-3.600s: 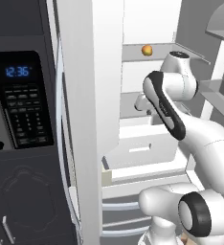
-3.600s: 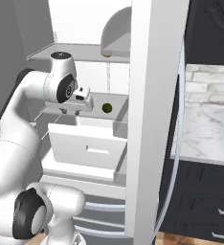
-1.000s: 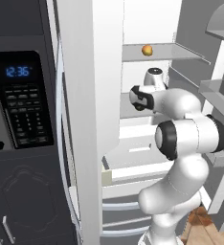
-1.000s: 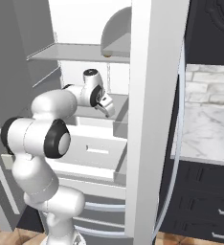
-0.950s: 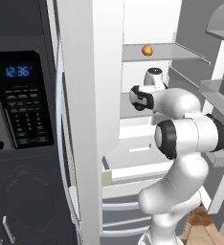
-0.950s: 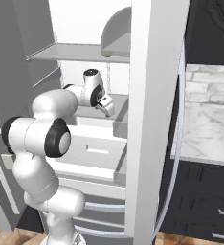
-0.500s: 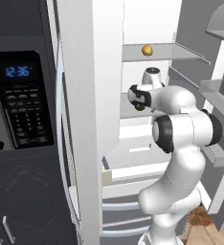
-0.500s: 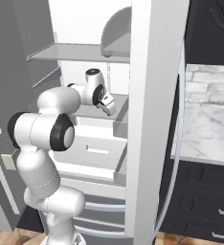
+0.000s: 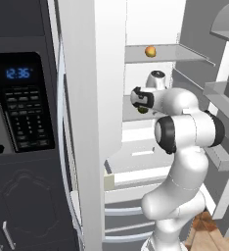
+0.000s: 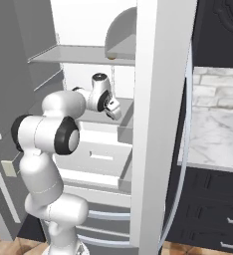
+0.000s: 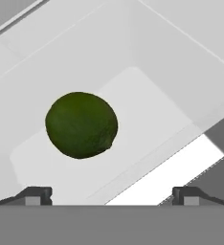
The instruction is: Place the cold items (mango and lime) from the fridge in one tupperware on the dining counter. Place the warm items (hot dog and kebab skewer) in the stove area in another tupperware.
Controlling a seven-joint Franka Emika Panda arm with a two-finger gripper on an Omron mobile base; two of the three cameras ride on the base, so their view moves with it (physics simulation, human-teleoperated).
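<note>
A dark green lime (image 11: 81,124) lies on the white fridge shelf (image 11: 147,100), just ahead of my gripper (image 11: 111,196) and a little left of its centre line. The jaws stand open with nothing between them, and both fingertips (image 11: 35,195) show low in the hand view. In the left base view the gripper (image 9: 138,100) reaches into the middle shelf, the lime (image 9: 143,110) peeking out beneath it. An orange mango (image 9: 150,51) sits on the shelf above. In the right base view the hand (image 10: 113,110) covers the lime. The tupperware, hot dog and kebab skewer are out of view.
The fridge's open door (image 9: 92,122) stands close on the left, with a black oven panel and clock (image 9: 21,98) beyond it. A white drawer (image 10: 96,154) juts out below the shelf. Door bins (image 9: 219,93) hang on the right. A marble counter (image 10: 213,129) lies right of the fridge.
The arm has stretched from outside the fridge deep into the middle shelf. Over the last second the hand crept slightly closer to the lime. The jaws stayed open.
</note>
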